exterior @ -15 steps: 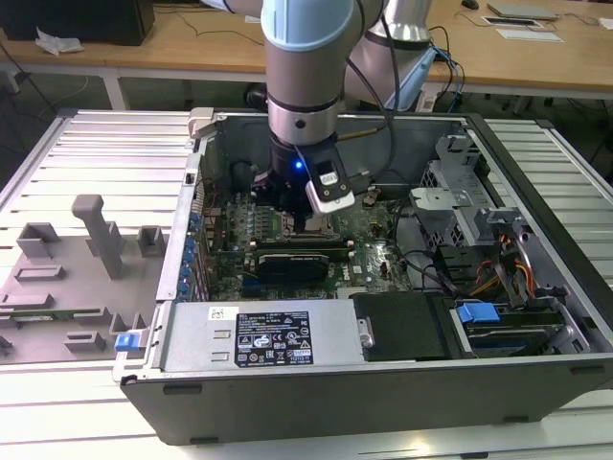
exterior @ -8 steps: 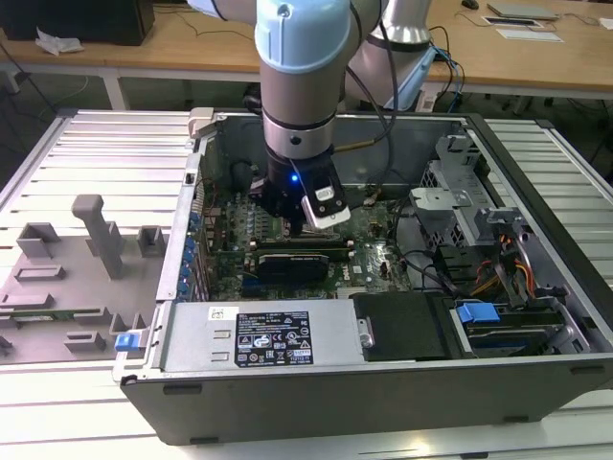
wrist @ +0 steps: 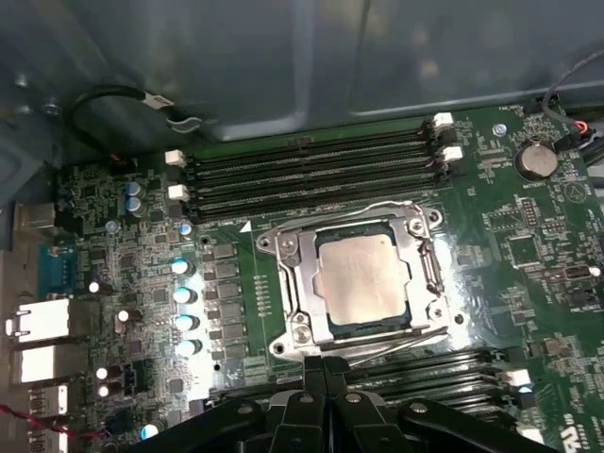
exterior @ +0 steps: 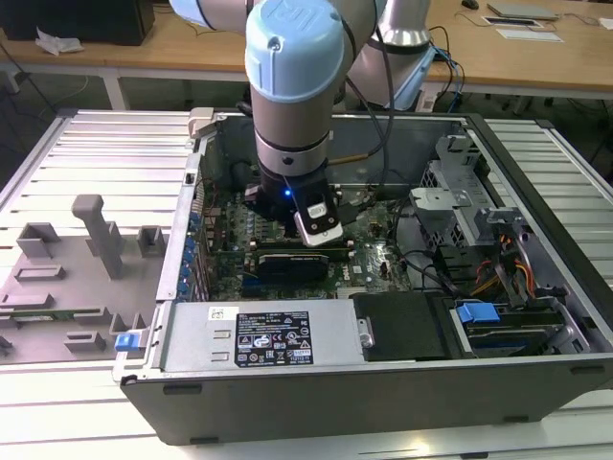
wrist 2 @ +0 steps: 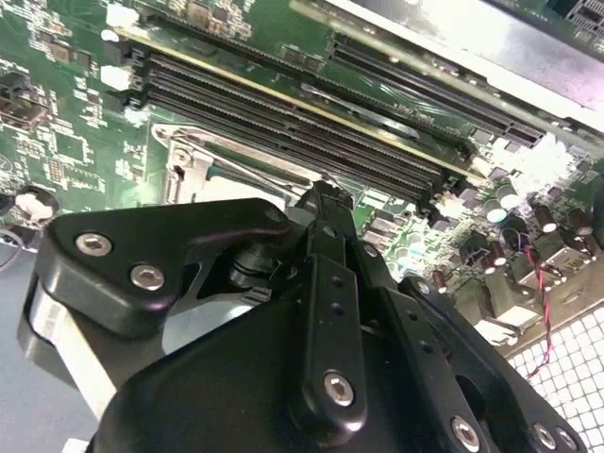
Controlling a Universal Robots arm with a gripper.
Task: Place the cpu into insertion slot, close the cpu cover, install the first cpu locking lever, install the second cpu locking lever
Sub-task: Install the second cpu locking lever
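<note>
In the first wrist view the cpu (wrist: 363,278) lies flat in the insertion slot (wrist: 283,344), its silvery top showing through the window of the cpu cover (wrist: 304,274), which is folded down around it. One wire locking lever (wrist: 330,213) runs along the far side of the socket and a second (wrist: 396,338) along the near side. My gripper (wrist: 326,370) is shut, its tips together right at the near lever and the socket's near edge. In the second wrist view the gripper (wrist 2: 326,198) stands just over the socket's metal rim (wrist 2: 189,165).
The arm (exterior: 292,115) reaches down into an open computer case (exterior: 536,374). Long black memory slots (wrist: 311,165) flank the socket on both sides. A power supply (exterior: 259,335), drive bays (exterior: 479,230) and cables (exterior: 431,268) crowd the case. Grey fixtures (exterior: 96,230) stand at the exterior view's left.
</note>
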